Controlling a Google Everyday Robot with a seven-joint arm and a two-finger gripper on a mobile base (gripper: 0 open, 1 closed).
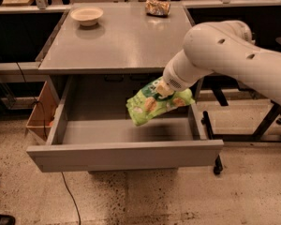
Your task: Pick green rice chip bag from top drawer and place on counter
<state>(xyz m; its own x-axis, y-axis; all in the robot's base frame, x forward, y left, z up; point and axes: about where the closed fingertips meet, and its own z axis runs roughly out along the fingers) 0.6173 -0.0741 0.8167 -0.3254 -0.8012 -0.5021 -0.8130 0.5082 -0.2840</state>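
No words, brand names or numbers can be read anywhere in this scene. The green rice chip bag [157,106] carries printed patches on its front, but the lettering is too blurred to make out. The gripper [165,90] grasps this bag at its upper edge, above the open top drawer [126,156]. The foil bag [158,7] at the worktop's [117,46] far edge shows no readable print.

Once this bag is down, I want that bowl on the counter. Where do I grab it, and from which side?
Take the bowl by its near rim from above, straddling the wall: it sits upright and open, and looks too wide to span. The gripper holds the green rice chip bag above the top drawer.
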